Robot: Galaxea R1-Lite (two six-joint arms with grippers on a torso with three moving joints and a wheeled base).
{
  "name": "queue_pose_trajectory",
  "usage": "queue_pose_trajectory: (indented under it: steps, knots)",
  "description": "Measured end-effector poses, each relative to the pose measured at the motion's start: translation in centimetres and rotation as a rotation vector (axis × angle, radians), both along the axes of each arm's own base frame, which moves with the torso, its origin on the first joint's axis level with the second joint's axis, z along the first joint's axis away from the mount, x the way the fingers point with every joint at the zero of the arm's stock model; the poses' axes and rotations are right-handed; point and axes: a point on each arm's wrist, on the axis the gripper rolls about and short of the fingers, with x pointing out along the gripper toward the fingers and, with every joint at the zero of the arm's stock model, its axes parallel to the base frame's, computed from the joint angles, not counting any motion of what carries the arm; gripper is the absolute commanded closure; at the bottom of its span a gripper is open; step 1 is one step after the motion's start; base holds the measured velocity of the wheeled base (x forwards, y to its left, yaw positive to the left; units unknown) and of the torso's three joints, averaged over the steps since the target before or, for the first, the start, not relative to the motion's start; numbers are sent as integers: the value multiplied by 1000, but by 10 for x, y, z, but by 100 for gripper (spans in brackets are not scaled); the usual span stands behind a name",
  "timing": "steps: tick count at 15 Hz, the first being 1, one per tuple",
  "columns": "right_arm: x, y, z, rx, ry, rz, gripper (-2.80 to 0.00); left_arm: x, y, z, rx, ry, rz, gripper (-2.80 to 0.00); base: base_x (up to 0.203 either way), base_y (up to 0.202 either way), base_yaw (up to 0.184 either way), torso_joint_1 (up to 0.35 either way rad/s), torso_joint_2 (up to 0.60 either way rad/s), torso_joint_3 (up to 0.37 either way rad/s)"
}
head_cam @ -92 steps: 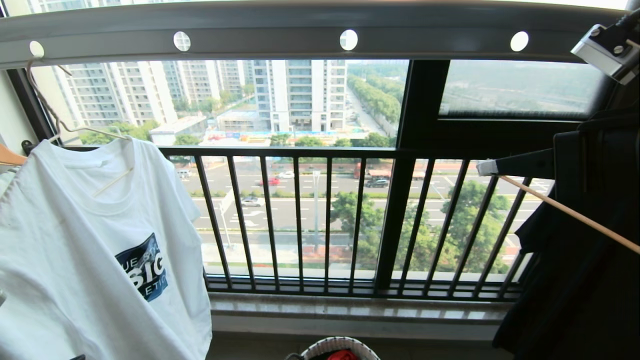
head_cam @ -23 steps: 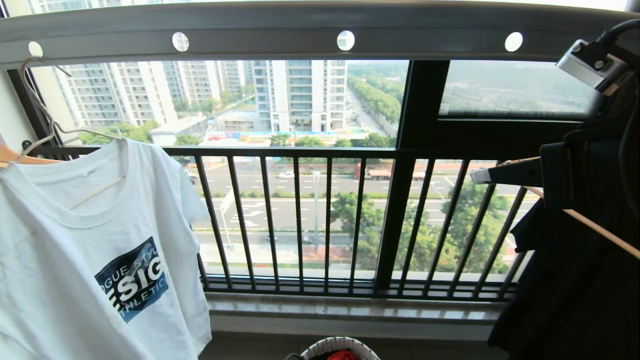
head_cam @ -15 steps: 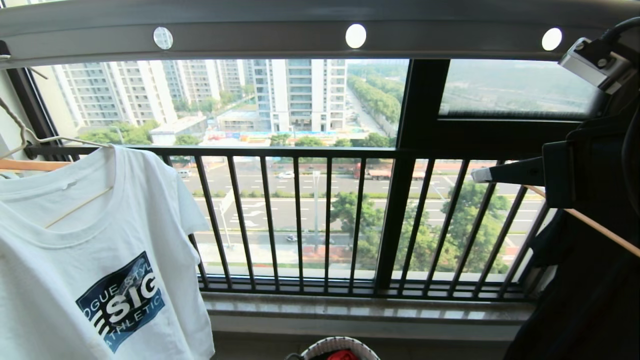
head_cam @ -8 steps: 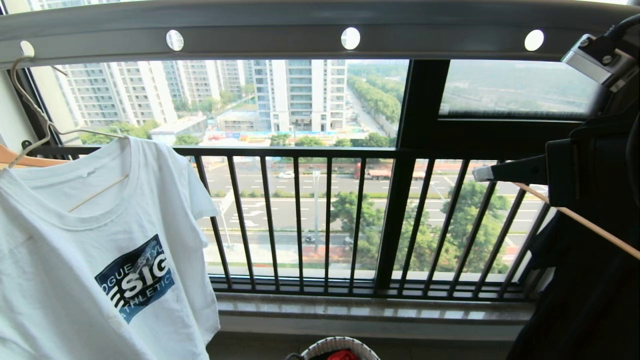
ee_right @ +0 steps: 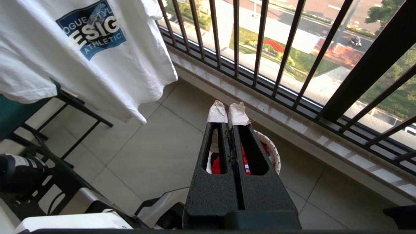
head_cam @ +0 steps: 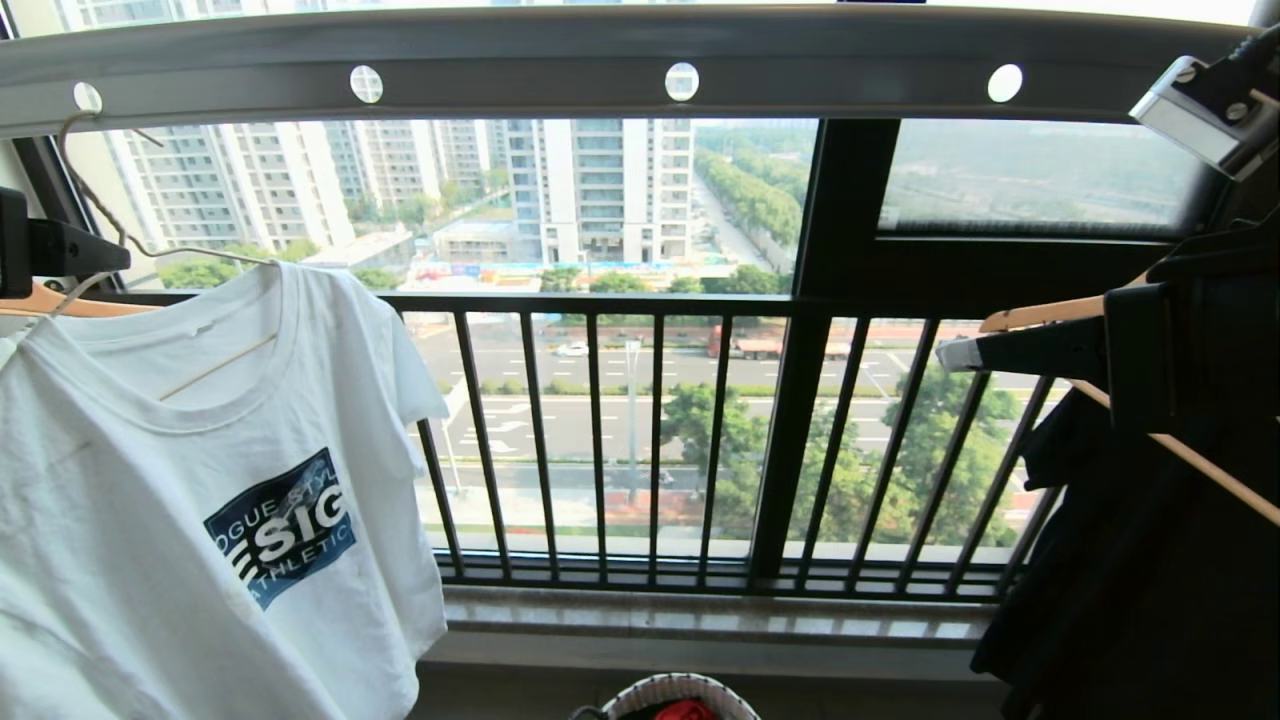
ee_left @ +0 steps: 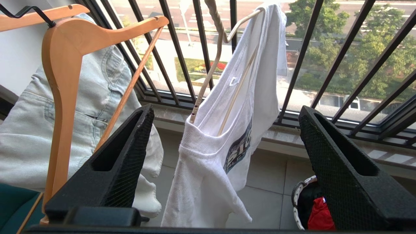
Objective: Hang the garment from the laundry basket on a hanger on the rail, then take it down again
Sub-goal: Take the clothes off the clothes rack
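The garment (head_cam: 200,480), a white T-shirt with a blue logo, hangs on the cream wire hanger (head_cam: 110,225). The hanger's hook sits in the leftmost hole of the grey rail (head_cam: 520,70). My left gripper (ee_left: 224,112) is open beside the T-shirt's collar, level with the hanger's neck (ee_left: 211,65), and holds nothing. One of its fingers (head_cam: 60,250) shows at the head view's left edge. My right gripper (head_cam: 950,353) is shut and empty at the right, its taped tips (ee_right: 228,112) above the laundry basket (ee_right: 274,152). The basket (head_cam: 680,688) stands on the floor under the window.
A wooden hanger (ee_left: 65,65) with a pale denim garment (ee_left: 32,123) hangs right beside the T-shirt. Dark clothes on another wooden hanger (head_cam: 1180,450) fill the right side. The black window railing (head_cam: 620,440) runs behind. Red cloth (ee_left: 320,214) lies in the basket.
My left gripper has stayed wide open and risen into the head view's left edge next to the hanger. The T-shirt and rail have swayed a little. The right gripper has stayed shut.
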Motion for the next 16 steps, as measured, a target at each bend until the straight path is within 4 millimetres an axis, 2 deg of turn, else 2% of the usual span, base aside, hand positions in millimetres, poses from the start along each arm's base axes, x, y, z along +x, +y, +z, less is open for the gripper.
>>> queue_pose_trajectory:
  steps: [4, 13, 14, 16]
  knots:
    - [-1, 0, 0, 1, -2, 3, 0, 26, 4, -9, -10, 18, -5, -280, 0, 0, 0, 0, 0, 0]
    - [-2, 0, 1, 2, -4, 4, 0, 68, 12, -22, -13, 0, 1, -280, 0, 0, 0, 0, 0, 0]
    - [-3, 0, 1, 2, -6, 3, 0, 71, 13, -25, -18, 11, -1, 0, 0, 0, 0, 0, 0, 0]
    - [-4, -1, 2, 5, -10, 4, 0, 77, 14, -29, -29, 23, -13, 0, 0, 0, 0, 0, 0, 0]
